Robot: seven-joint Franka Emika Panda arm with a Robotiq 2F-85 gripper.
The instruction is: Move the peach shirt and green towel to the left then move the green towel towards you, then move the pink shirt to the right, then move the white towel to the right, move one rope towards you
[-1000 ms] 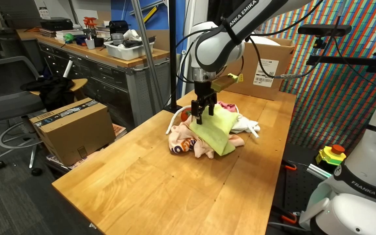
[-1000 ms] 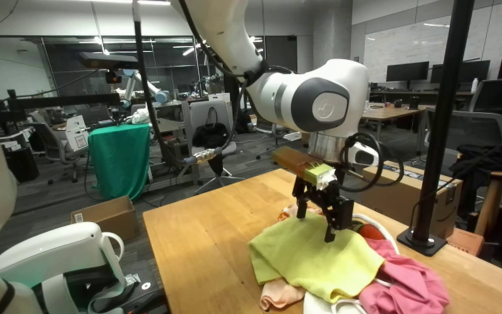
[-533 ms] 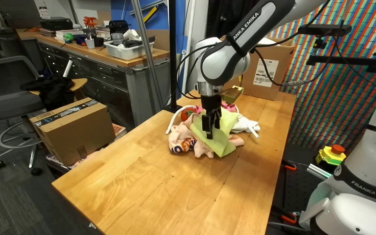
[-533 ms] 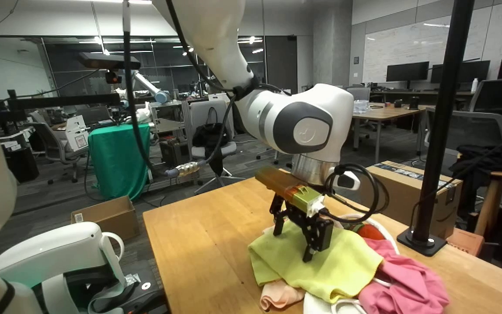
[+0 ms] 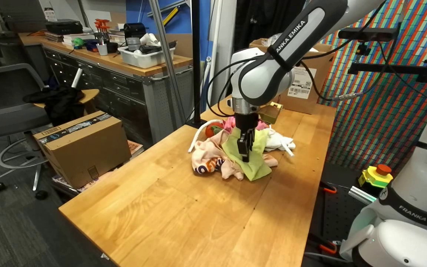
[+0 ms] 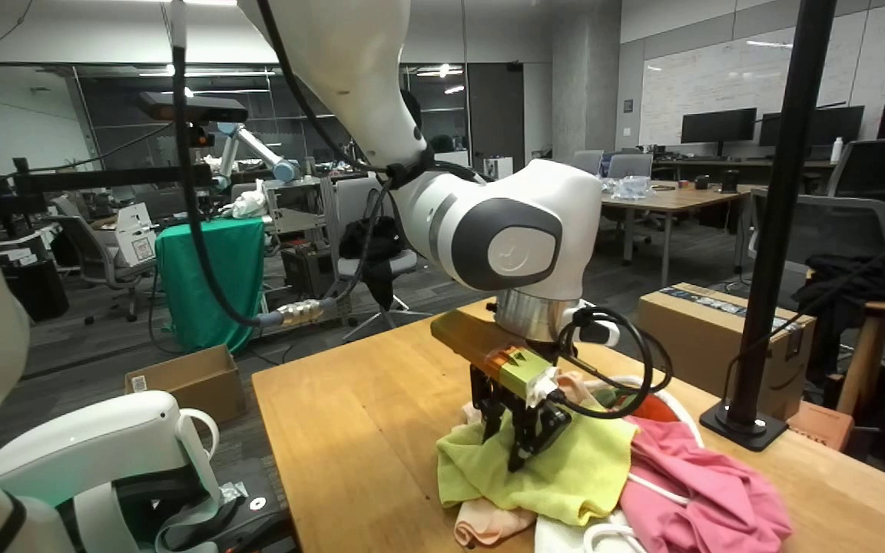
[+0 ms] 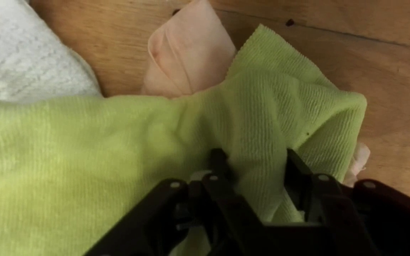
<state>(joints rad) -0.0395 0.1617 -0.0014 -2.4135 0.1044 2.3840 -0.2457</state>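
Note:
Bunched around my gripper (image 7: 255, 156) is the green towel (image 7: 66, 153), on top of the cloth pile. A raised fold of it fills the space between my fingers, which stand partly apart. How firmly they press on it is unclear. The peach shirt (image 5: 208, 150), with printed letters, lies under the towel. Beside the towel, the pink shirt (image 6: 711, 491) spreads out in an exterior view. The white towel (image 5: 275, 141) shows at the pile's edge, also in the wrist view. One white rope (image 5: 197, 137) curves behind the pile; a rope piece (image 6: 661, 491) crosses the pink shirt.
A red and green round object (image 5: 213, 129) sits inside the rope's curve. The pile rests on a wooden table (image 5: 184, 207). A black post (image 6: 769, 230) rises near the table edge. A large cardboard box (image 5: 321, 81) stands at the table's far end.
My gripper has come down into the green towel and moved rightward in an exterior view. Its fingers have drawn closer together, and the towel has wrinkled and shifted with them.

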